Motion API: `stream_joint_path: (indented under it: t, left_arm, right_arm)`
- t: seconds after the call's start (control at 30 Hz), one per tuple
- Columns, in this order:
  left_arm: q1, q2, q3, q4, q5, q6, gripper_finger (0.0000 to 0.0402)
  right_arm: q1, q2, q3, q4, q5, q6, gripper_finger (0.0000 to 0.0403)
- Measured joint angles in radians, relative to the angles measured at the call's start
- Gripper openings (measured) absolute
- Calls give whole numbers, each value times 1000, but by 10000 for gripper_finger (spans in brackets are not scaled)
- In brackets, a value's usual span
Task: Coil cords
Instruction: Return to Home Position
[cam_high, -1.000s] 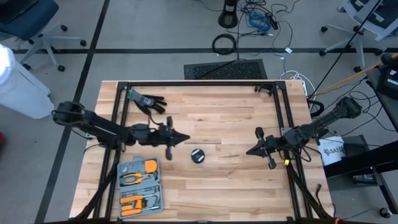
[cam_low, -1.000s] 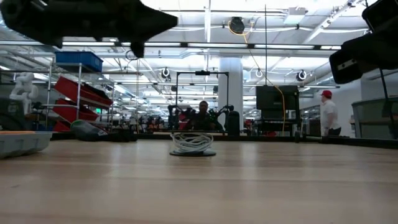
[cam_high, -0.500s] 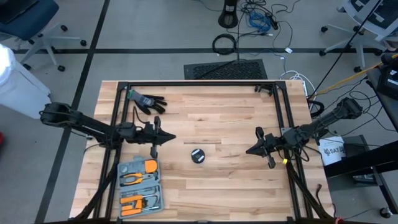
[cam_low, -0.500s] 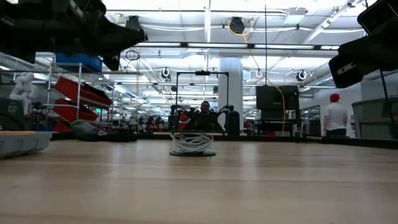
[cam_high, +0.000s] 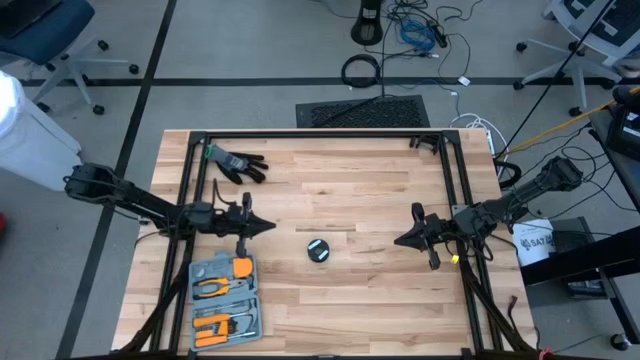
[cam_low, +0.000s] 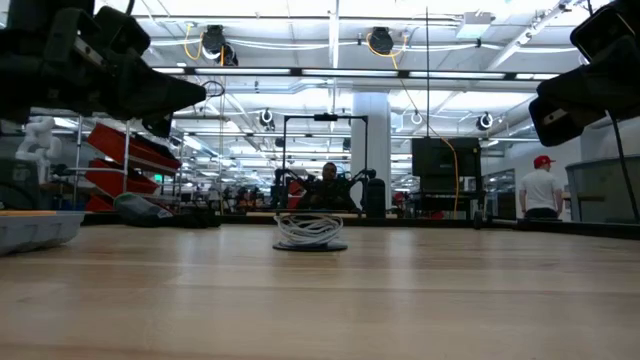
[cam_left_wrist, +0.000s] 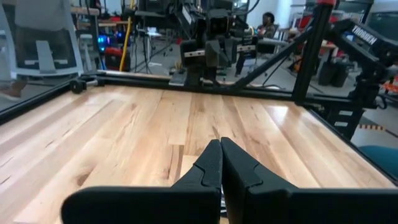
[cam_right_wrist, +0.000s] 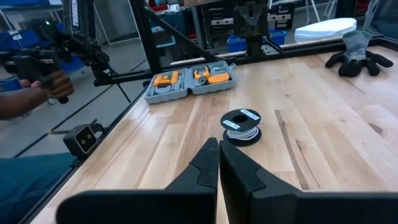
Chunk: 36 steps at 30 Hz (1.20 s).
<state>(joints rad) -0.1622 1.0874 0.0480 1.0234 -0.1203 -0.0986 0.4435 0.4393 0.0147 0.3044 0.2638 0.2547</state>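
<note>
The wooden worktop (cam_high: 350, 300) is filling most of the high view, with a black frame (cam_high: 320, 135) running round its edges. The left arm (cam_high: 150, 205) is reaching in over the worktop's left side and hovering above it. Its jaws are pressed together, gripping nothing, with the tip pointing toward the middle of the worktop. The right arm (cam_high: 510, 205) is reaching in from the opposite side, also raised off the wood. Its jaws are likewise closed on nothing and pointing inward. In the room behind, a person (cam_low: 543, 190) in a white top and a red cap is standing.

An open grey tool case (cam_high: 225, 300) with orange-handled tools is lying at the lower left of the high view, just beside the left arm's jaws. A black glove (cam_high: 238, 163) is lying at the far left corner, well apart from the case.

The cord (cam_high: 317, 250) is sitting wound up on a small round black spool near the middle of the worktop, between the two arms and touching neither. From table height its white turns (cam_low: 309, 229) are showing in a loose bundle above the dark base.
</note>
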Motion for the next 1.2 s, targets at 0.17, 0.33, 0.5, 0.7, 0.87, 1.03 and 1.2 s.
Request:
stream_joint_path:
  t: [0.17,0.33,0.5,0.7,0.87,1.03,1.2]
  left_arm:
    - [-4,0,-41,63,-18,2,0]
    - [-4,-8,-41,66,-9,30,0]
    - [-4,-62,-41,71,34,46,0]
    - [-4,-174,-41,11,46,79,0]
    - [-4,-277,-41,-117,41,78,0]
    - [-4,-417,-41,-207,39,96,0]
    - [-4,-588,-41,-371,1,104,0]
  right_arm:
    - [0,0,0,16,1,-7,0]
    - [0,0,0,26,26,-15,0]
    - [0,-1,0,28,31,-38,0]
    - [0,-36,0,28,21,-79,0]
    - [0,-132,0,-14,14,-131,0]
    - [0,-262,0,-143,18,-132,0]
    - [0,-384,0,-222,23,-157,0]
